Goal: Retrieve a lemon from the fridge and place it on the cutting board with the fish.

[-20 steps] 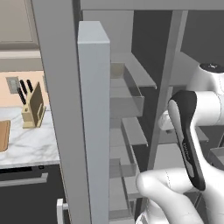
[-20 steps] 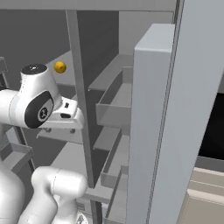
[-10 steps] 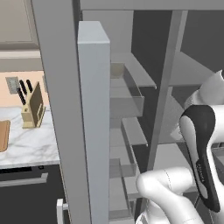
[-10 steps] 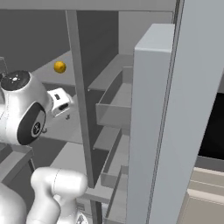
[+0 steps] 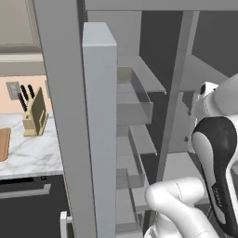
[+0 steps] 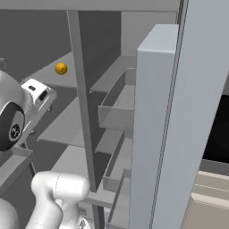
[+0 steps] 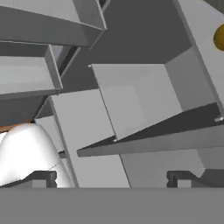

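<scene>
Inside the open fridge (image 6: 156, 134), the gripper (image 7: 109, 178) held its jaws spread wide, gripping nothing. Beyond them, the lemon (image 6: 61, 68) sat on a far upper shelf (image 6: 49, 74). Left, the cutting board's (image 5: 3, 144) edge lay on the counter (image 5: 28, 153).

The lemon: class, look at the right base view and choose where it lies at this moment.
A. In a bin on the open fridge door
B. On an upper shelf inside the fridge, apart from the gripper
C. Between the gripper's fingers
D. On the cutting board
B: the lemon sits on a grey upper shelf inside the fridge, while the gripper is open and holds nothing.
</scene>
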